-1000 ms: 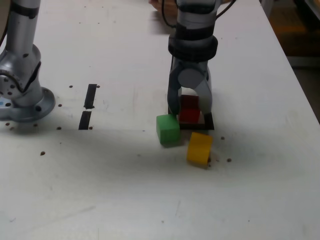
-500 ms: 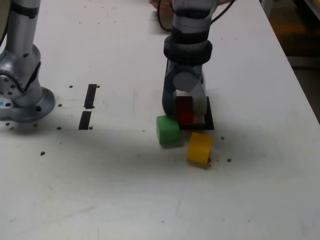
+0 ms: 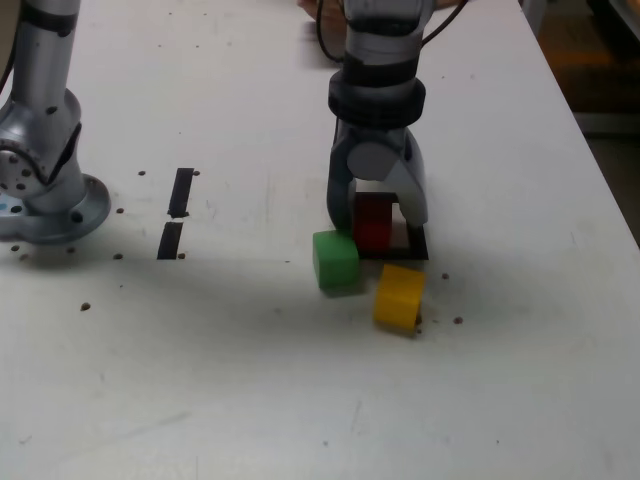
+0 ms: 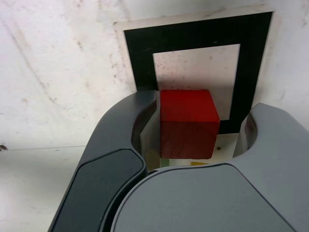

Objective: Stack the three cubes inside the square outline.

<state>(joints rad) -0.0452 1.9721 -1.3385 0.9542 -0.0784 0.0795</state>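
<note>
The red cube (image 3: 375,222) (image 4: 188,123) stands on the square outline (image 3: 418,243) (image 4: 193,36), covering part of one black side and part of the white centre. My gripper (image 3: 377,226) (image 4: 200,116) points down over it, open, one finger on each side of the cube. In the wrist view a gap shows between the cube and one finger; the other finger is at the cube's face. The green cube (image 3: 336,261) lies just in front of the outline, by the finger on the exterior view's left. The yellow cube (image 3: 399,296) sits tilted, nearer the camera.
The arm's silver base (image 3: 40,190) stands at the exterior view's left. Two short black strips (image 3: 180,192) (image 3: 170,240) lie between it and the cubes. The table's edge (image 3: 600,170) runs down the exterior view's right. Small dark holes dot the white top.
The jaws have spread apart around the red cube, which now stands free on the outline. The gripper also shifted slightly. Green and yellow cubes have not moved.
</note>
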